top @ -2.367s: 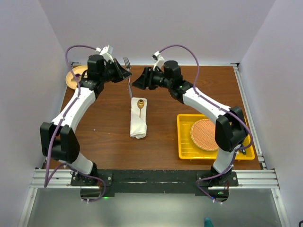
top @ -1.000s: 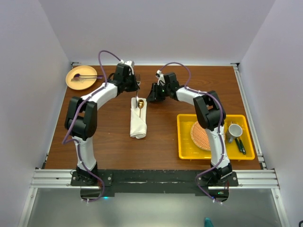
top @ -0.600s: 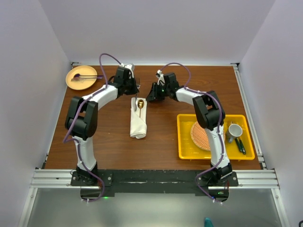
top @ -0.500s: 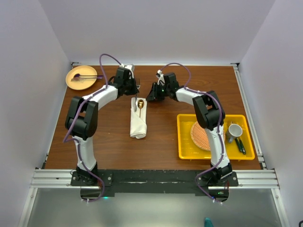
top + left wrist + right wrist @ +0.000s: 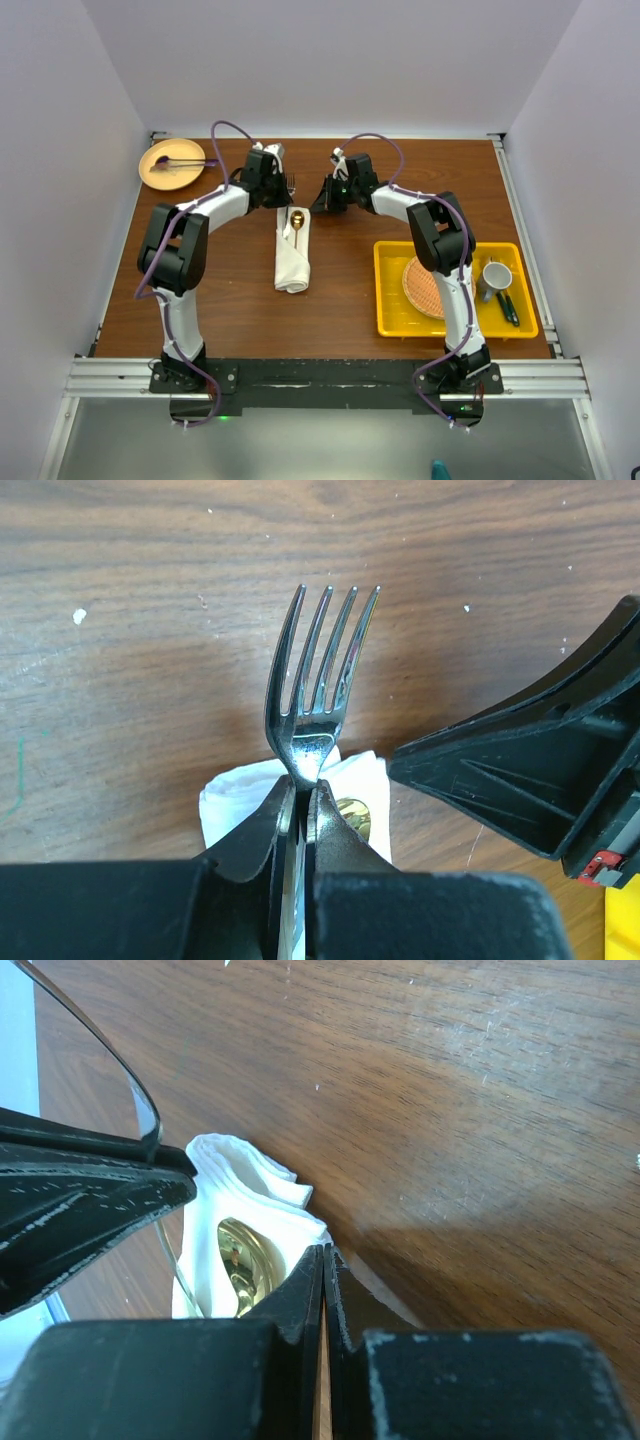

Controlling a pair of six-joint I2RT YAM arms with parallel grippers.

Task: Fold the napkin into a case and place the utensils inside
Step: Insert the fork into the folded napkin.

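At the bench's far left corner sits a tan plate [image 5: 157, 174] with a purple utensil [image 5: 180, 161] lying across it. To its right, near the far edge, the left gripper [image 5: 300, 798] is clamped on the neck of a shiny metal fork [image 5: 318, 680], its fingers almost together with only the thin stem between them. The fork's tines point toward the far edge and its long axis runs far to near. The handle passes back between the fingers over the cloth, and whether it has entered the cloth cannot be told. Just below it, at mid-bench, lies the case [image 5: 292, 262], a narrow cream-white folded cloth whose long axis also runs far to near. The round bowl of a gold spoon [image 5: 296, 218] shows among the folds at its far end, bowl toward the far edge. Beside that end, on its right, the right gripper [image 5: 322, 1258] has its fingers pressed flat together, tips touching the cloth's corner. Whether any cloth is caught between them cannot be told. Near the right edge stands a yellow tray [image 5: 384, 296] holding a round woven orange mat [image 5: 428, 285], a cup [image 5: 495, 275] and dark green-handled utensils [image 5: 509, 307].
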